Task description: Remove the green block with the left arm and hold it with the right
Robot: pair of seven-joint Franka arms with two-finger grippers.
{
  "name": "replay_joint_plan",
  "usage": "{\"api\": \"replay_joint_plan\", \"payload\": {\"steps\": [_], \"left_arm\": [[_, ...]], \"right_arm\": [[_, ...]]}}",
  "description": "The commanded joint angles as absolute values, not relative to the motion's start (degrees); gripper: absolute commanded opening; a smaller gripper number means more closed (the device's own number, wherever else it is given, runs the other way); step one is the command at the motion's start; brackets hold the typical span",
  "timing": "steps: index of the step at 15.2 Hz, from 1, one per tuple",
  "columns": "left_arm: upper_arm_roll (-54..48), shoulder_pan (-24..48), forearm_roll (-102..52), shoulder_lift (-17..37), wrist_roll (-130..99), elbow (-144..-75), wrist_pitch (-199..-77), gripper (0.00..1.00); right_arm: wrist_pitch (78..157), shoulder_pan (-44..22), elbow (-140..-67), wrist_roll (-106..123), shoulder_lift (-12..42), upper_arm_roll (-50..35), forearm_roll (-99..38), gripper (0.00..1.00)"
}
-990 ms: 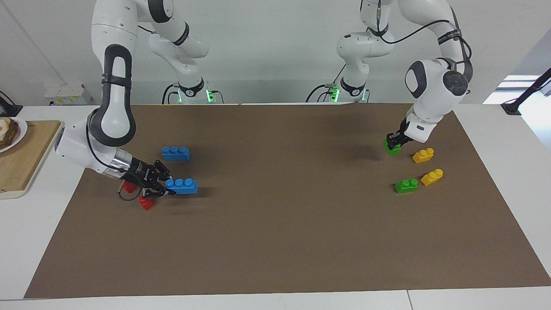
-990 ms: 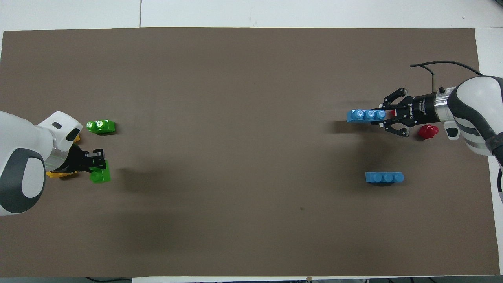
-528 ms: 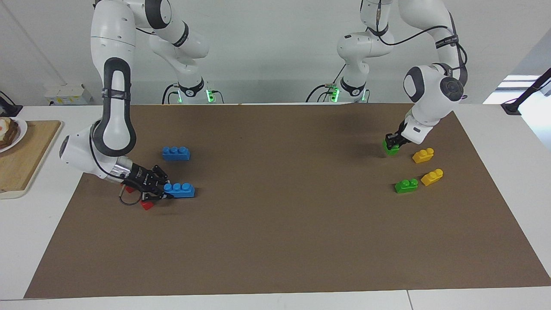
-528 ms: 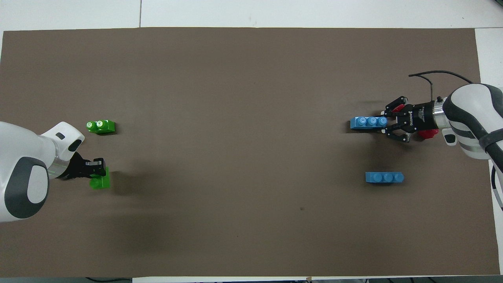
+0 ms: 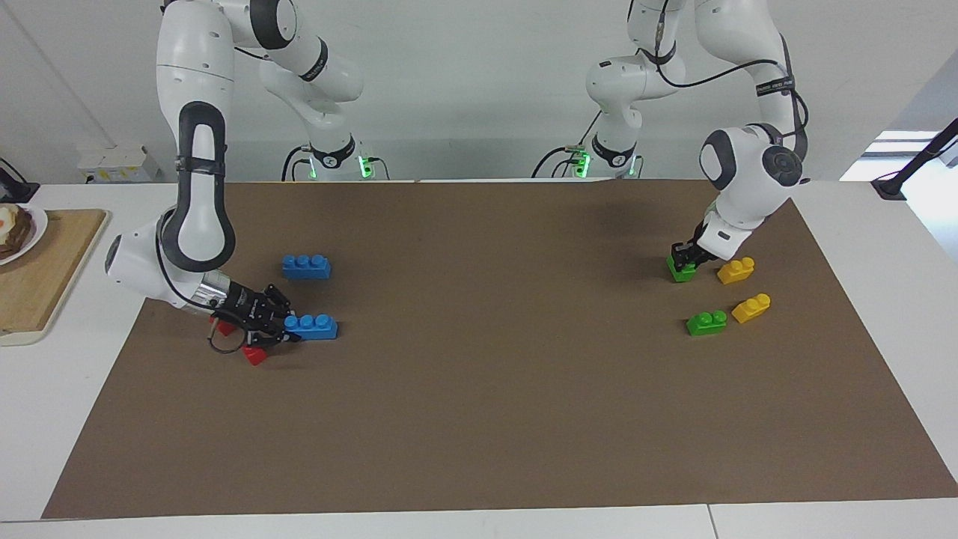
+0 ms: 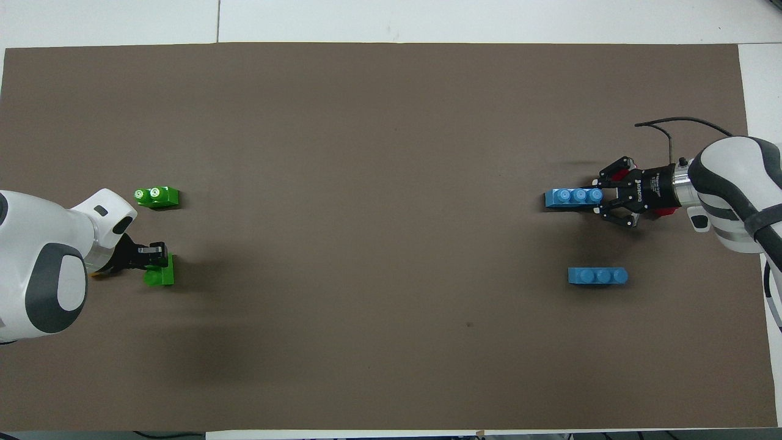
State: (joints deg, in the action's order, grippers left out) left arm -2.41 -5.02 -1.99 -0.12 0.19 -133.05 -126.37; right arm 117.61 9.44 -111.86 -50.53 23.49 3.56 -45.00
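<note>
Bright green plastic two-stud bricks (image 5: pixel 706 323) (image 5: pixel 680 269); yellow two-stud bricks (image 5: pixel 736 270); blue three-stud bricks (image 5: pixel 306 266); red blocks (image 5: pixel 255 355); plain brown paper mat (image 5: pixel 494 389); black grippers (image 5: pixel 687 252).

Two blue bricks (image 5: pixel 306 266), yellow bricks (image 5: pixel 736 270), a cutting board (image 5: pixel 37 269).

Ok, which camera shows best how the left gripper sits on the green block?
The facing view: it shows the left gripper from the side, fingers down around the green block on the brown mat. In the overhead view the arm covers much of the gripper, and the block pokes out beneath it.
</note>
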Motion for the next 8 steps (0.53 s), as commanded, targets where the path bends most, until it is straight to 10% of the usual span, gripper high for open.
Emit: {"api": "replay_joint_plan", "payload": {"steps": [1,2,3,8], "left_arm": [[-2.9,-5.9,-2.5,-0.4,1.1,-134.1,-128.1,0.0],[-2.9,-5.9,-2.5,-0.4,1.0,-134.8,-129.2,0.0],[-2.9,-5.9,-2.5,-0.4,1.1,-135.7,-130.7,0.09],[-2.9,-5.9,-2.5,-0.4,0.9,-136.7,-131.8,0.83]], "right_arm": [[118.8,9.5,-114.1,-49.3,22.4,2.8,-43.7,0.18],[118.8,9.2,-114.0,-49.4,22.4,2.8,-43.6,0.51],[118.8,8.9,-113.6,-49.7,22.4,2.8,-43.7,0.64],[117.7,7.5,-111.4,-54.0,19.8,2.9,-43.2,0.81]]}}
